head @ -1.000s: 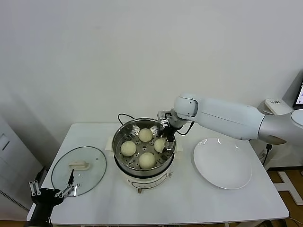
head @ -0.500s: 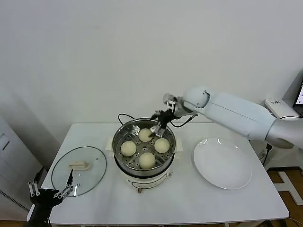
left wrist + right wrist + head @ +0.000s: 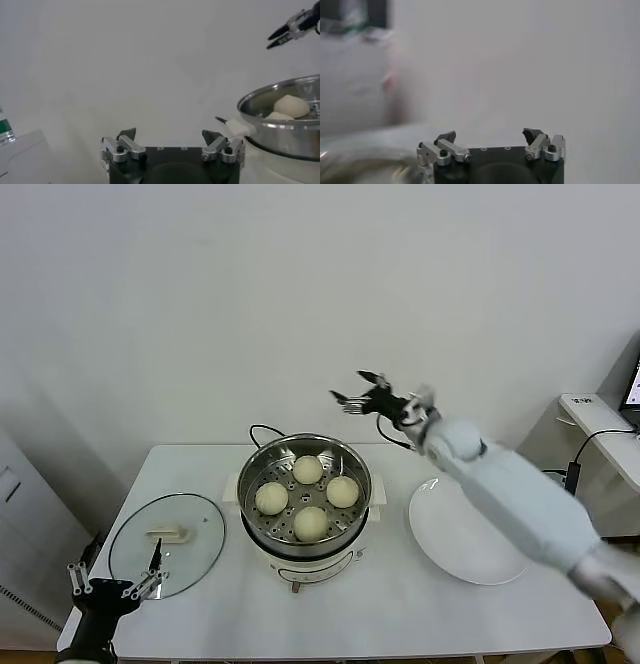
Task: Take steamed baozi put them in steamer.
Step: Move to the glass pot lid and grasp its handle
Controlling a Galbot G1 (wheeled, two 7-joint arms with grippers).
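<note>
From the head camera, the steamer (image 3: 305,484) stands near the middle of the white counter (image 3: 400,604), its shiny steel basket sitting on a white cooker base with a black cord trailing off behind it. All four steamed baozi (image 3: 310,496) lie inside the basket on the perforated floor, set in a loose diamond: one toward the back, one at the left, one at the right, one at the front, each apart from its neighbours. To the steamer's left a glass lid (image 3: 165,544) with a white handle lies flat on the counter. To its right sits a white plate (image 3: 470,529) with nothing on it. The right hand (image 3: 362,395) is raised in the air above and behind the steamer's right rim, fingers spread and grasping nothing. The left hand (image 3: 112,589) is held well above the counter's front left corner, also spread and empty.

From the left wrist camera, the left hand (image 3: 172,142) shows its two fingers wide apart with nothing between them. Beyond it the steamer (image 3: 285,122) rises with two baozi (image 3: 290,106) visible over its rim, and the right hand (image 3: 292,31) is seen high above it.

From the right wrist camera, the right hand (image 3: 492,142) has its fingers parted and empty, facing a plain pale wall.
</note>
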